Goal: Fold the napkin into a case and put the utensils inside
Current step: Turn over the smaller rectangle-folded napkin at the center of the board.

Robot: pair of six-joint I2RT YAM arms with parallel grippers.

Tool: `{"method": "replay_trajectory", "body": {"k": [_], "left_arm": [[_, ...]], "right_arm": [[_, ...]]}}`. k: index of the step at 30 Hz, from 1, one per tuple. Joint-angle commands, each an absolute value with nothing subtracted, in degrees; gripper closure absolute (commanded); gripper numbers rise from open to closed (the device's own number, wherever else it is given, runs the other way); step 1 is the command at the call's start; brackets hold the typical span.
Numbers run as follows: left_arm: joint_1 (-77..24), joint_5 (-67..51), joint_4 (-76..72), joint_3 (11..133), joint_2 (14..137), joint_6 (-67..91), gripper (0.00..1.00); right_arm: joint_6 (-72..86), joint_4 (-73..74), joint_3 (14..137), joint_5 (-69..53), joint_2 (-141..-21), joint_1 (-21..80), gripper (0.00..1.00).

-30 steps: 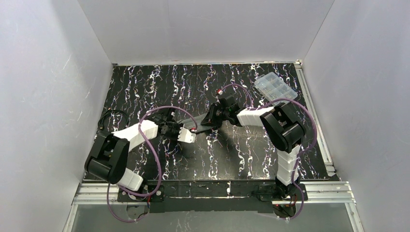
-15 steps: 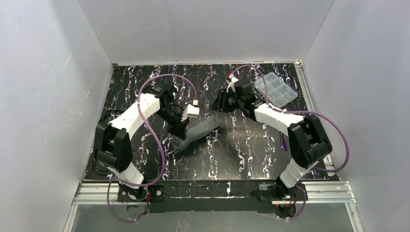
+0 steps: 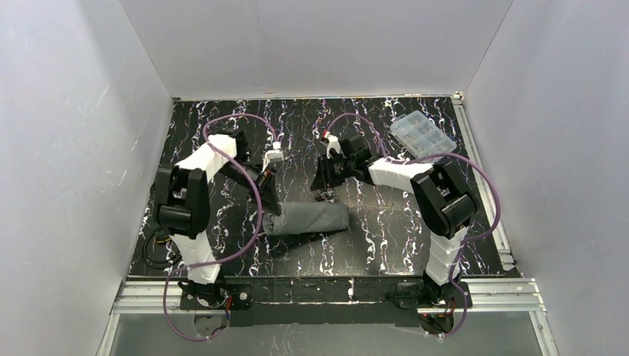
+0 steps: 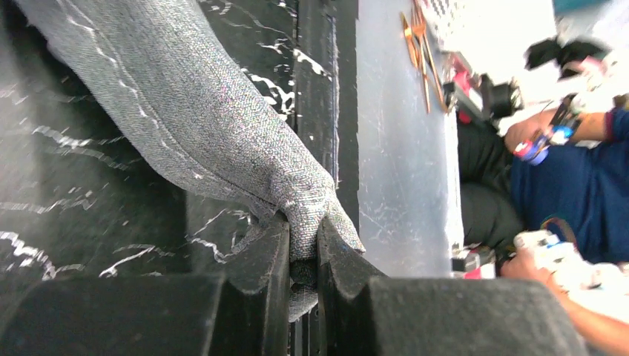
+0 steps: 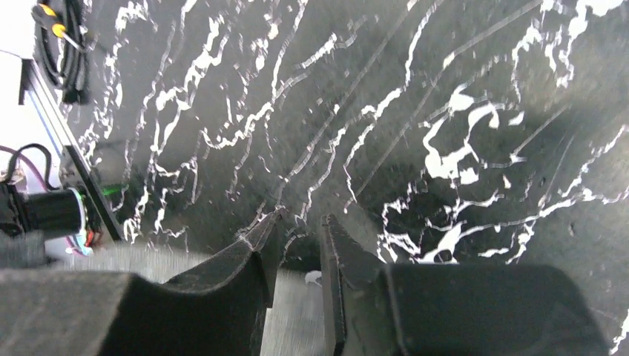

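Napkin [image 3: 308, 219] hangs bunched in a loose roll over the middle of the bench [image 3: 393, 245]; left jaws clamped on its edge, cloth pinched between the fingers [image 4: 259, 259]; right jaws slightly apart, holding nothing, close over bare bench just beyond the roll; clear compartment box [image 3: 423, 133] stands at the far right corner.

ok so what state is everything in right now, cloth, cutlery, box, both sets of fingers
napkin: bunched into a loose roll, not yet a case, one end pinched
left fingers: shut on the napkin's end
right fingers: slightly apart, empty, over bare table
fork and spoon: lying loose, outside the napkin
clear box: flat at the far right corner; lid too small to judge
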State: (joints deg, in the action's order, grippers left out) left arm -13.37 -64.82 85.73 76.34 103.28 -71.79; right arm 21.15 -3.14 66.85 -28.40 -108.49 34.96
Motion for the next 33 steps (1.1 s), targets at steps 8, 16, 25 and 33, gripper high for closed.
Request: {"method": "replay_trajectory", "body": {"k": [8,16,25,33], "left_arm": [[-4.25,-59.32,76.37,76.4,115.17,-58.22,1.0],[-2.47,-49.19,64.95,74.99,116.24,-49.65,0.99],[-2.47,-35.34,48.22,70.27,109.43,-40.48,0.35],[-2.34,-31.35,50.56,72.63,103.0,-41.29,0.27]], "right_arm": [[19.06,5.07,63.16,-19.37,-103.34,30.52,0.7],[22.51,-3.41,58.26,-13.12,-92.67,36.01,0.58],[28.14,-12.39,57.87,-13.67,-100.58,46.15,0.58],[27.05,-9.48,60.21,-11.57,-100.56,46.77,0.57]]}}
